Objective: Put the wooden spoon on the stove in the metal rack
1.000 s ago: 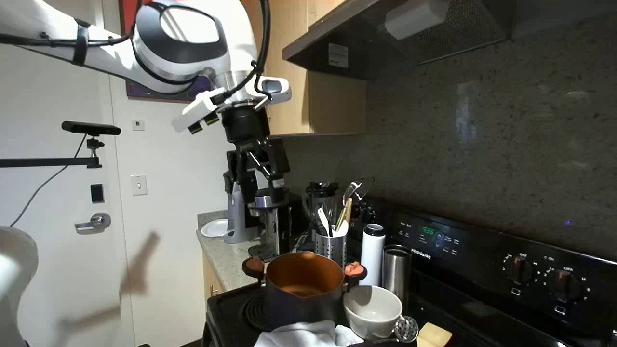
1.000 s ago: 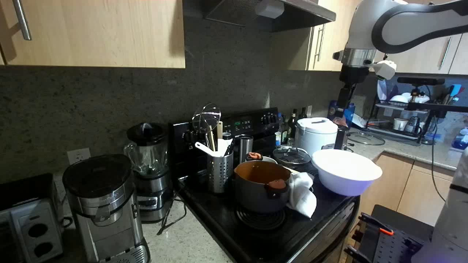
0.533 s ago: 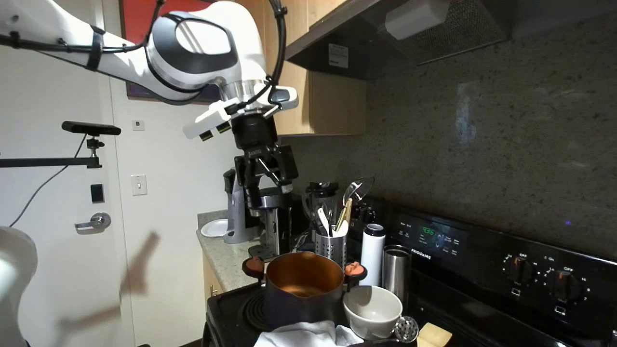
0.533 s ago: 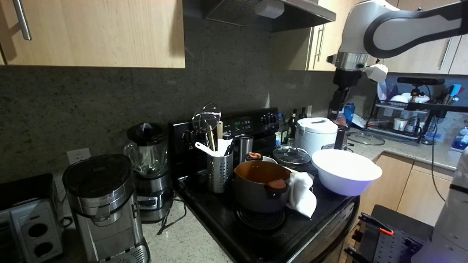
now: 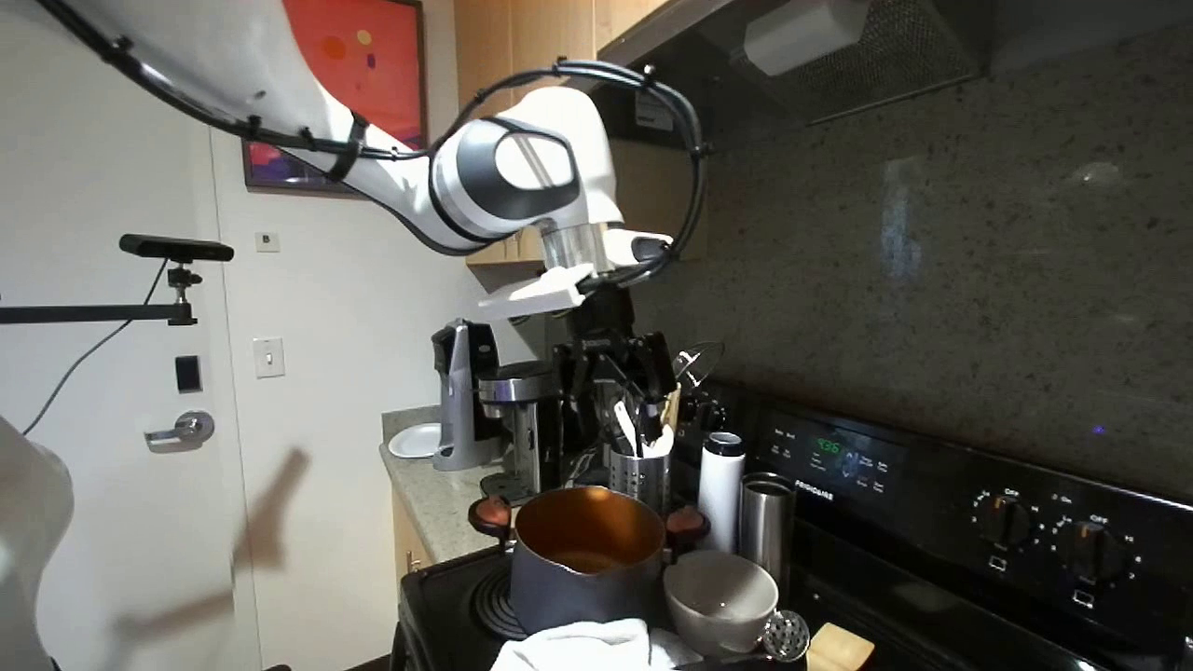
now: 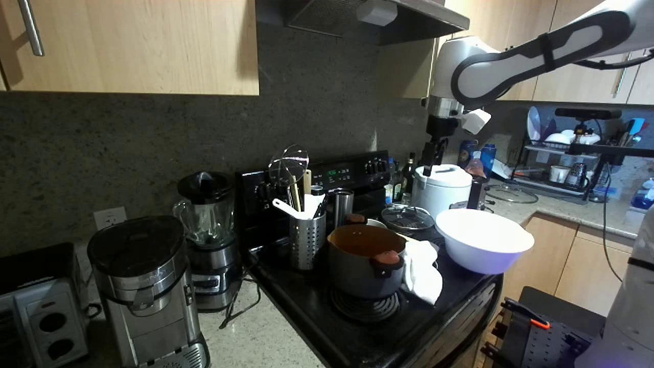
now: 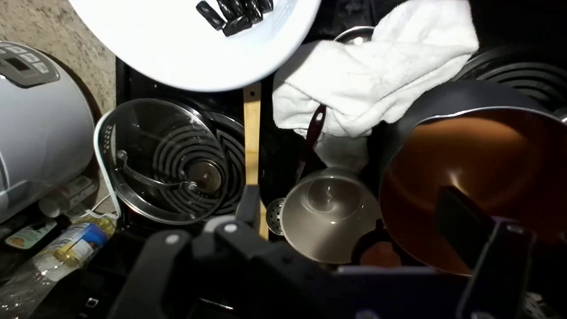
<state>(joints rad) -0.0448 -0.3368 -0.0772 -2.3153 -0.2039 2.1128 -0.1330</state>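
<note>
The wooden spoon (image 7: 252,137) lies flat on the stove in the wrist view, between a glass lid and a bowl. Its lower part is partly covered by my left finger in that view. Its broad tan end (image 5: 839,648) shows in an exterior view at the bottom edge. The black stove (image 5: 918,503) has a knob panel at the back. The metal rack (image 6: 308,245), a perforated steel holder, stands upright behind the pot with several utensils in it; it also shows in an exterior view (image 5: 641,485). My gripper (image 5: 617,415) is open and empty, high above the stove.
An orange-lined pot (image 6: 365,271), a bowl (image 5: 720,601), a white towel (image 7: 367,75) and a glass lid (image 7: 164,164) crowd the stove. A white basin (image 6: 483,240) and rice cooker (image 6: 442,191) stand beyond. Steel and white canisters (image 5: 720,494) stand behind the bowl. The range hood hangs overhead.
The arm has moved over the stove and down: rightward and lower in an exterior view, leftward and lower in the opposite one. The gripper stays open. The objects have not moved.
</note>
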